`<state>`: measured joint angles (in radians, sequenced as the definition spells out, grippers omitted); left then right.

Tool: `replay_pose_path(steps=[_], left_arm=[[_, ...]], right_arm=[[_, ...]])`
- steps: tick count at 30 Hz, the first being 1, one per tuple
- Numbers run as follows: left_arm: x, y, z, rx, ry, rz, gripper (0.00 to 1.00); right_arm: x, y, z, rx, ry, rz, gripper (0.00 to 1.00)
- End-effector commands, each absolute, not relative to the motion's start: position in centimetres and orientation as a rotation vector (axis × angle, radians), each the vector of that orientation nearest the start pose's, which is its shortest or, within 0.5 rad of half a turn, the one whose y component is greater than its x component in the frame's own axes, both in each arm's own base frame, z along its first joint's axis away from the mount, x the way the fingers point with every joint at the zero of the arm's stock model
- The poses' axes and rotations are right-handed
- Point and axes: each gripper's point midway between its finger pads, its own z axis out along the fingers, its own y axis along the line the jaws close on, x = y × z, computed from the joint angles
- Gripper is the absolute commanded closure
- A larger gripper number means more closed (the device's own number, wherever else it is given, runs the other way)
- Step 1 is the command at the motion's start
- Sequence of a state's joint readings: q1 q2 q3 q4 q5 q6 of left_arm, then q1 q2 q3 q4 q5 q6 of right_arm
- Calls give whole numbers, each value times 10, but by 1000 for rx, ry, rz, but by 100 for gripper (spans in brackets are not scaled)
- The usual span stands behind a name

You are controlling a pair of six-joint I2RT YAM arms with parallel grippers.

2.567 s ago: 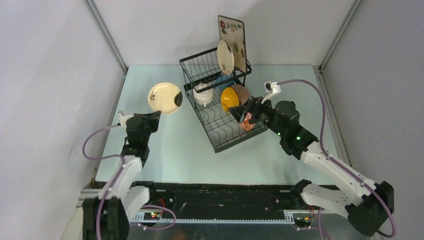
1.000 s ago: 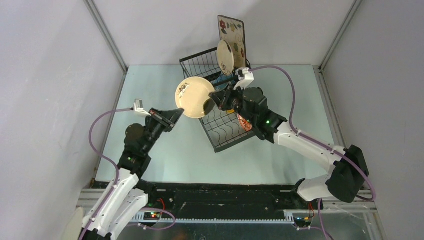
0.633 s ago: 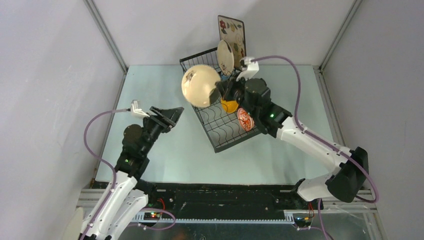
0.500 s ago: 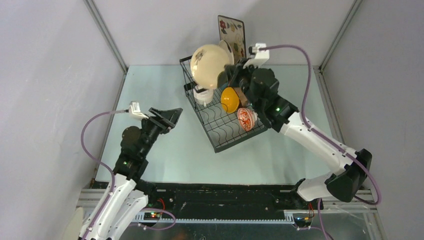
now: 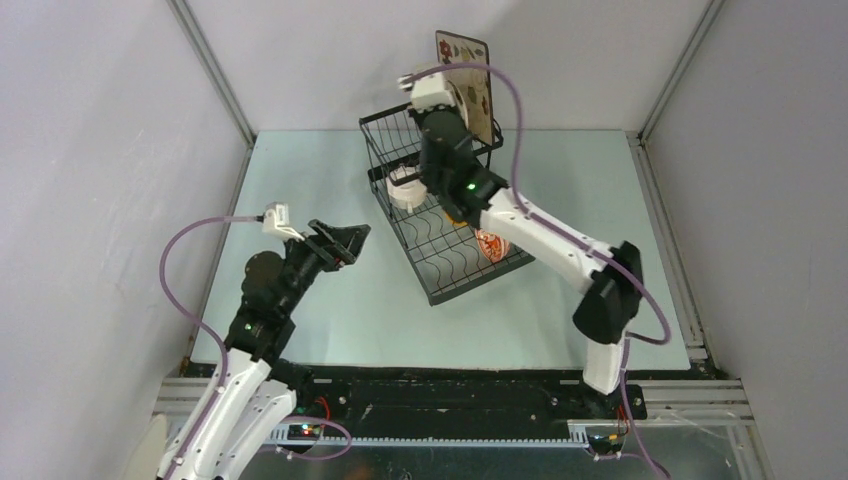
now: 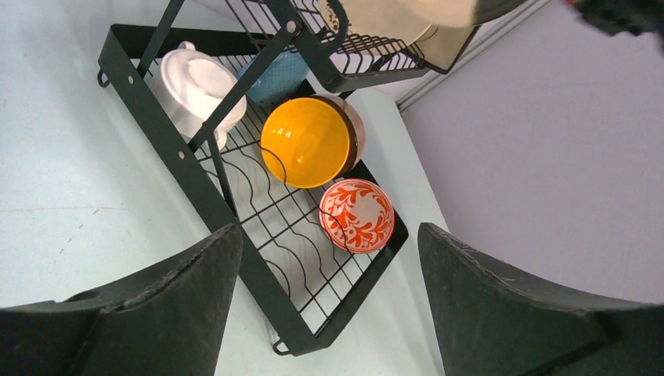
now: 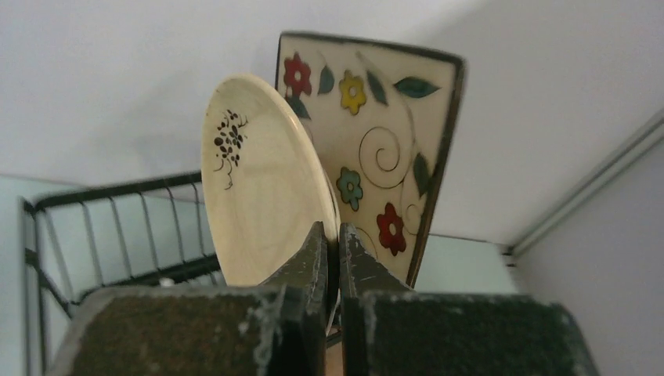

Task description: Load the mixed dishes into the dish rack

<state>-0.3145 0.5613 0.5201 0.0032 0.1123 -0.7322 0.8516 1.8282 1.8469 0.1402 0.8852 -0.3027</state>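
My right gripper (image 7: 333, 231) is shut on the rim of a round cream plate (image 7: 258, 204) with a small black flower mark. It holds the plate upright in the raised basket of the dish rack (image 5: 435, 298), just in front of the square cream floral plate (image 7: 384, 149). On the lower tray stand a yellow bowl (image 6: 305, 141), a brown bowl (image 6: 354, 133) behind it, a red-patterned bowl (image 6: 356, 215), a white two-handled cup (image 6: 196, 86) and a blue mug (image 6: 278, 74). My left gripper (image 5: 345, 240) is open and empty, left of the rack above the table.
The right arm (image 5: 520, 225) stretches across the rack's lower tray toward the back wall. Grey walls close in the pale green table (image 5: 330, 300) on three sides. The rack's front corner (image 6: 305, 345) lies to the right of my left fingers.
The left gripper opened and let go of the round plate, which the right gripper took. The right arm carried it up and back into the raised basket. The left arm rose and moved toward the rack.
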Motion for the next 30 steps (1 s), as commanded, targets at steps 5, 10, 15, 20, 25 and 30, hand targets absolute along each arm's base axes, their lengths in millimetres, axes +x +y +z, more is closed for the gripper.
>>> replay_pose_path(steps=[5, 10, 15, 20, 25, 30], left_arm=[[255, -129, 277, -208, 1608, -851, 12], [257, -130, 274, -208, 1620, -849, 12], [257, -130, 274, -212, 1622, -850, 11], [257, -130, 272, -217, 1627, -846, 11], [257, -129, 271, -222, 1627, -844, 11], [258, -130, 271, -225, 1630, -849, 11]], right_arm=[[454, 297, 441, -179, 1336, -447, 100], [466, 316, 424, -271, 1322, -468, 100], [478, 322, 401, -303, 1357, -511, 100], [486, 325, 381, -312, 1419, -434, 100], [492, 324, 363, -318, 1480, -374, 100], [497, 324, 351, -320, 1512, -370, 100]])
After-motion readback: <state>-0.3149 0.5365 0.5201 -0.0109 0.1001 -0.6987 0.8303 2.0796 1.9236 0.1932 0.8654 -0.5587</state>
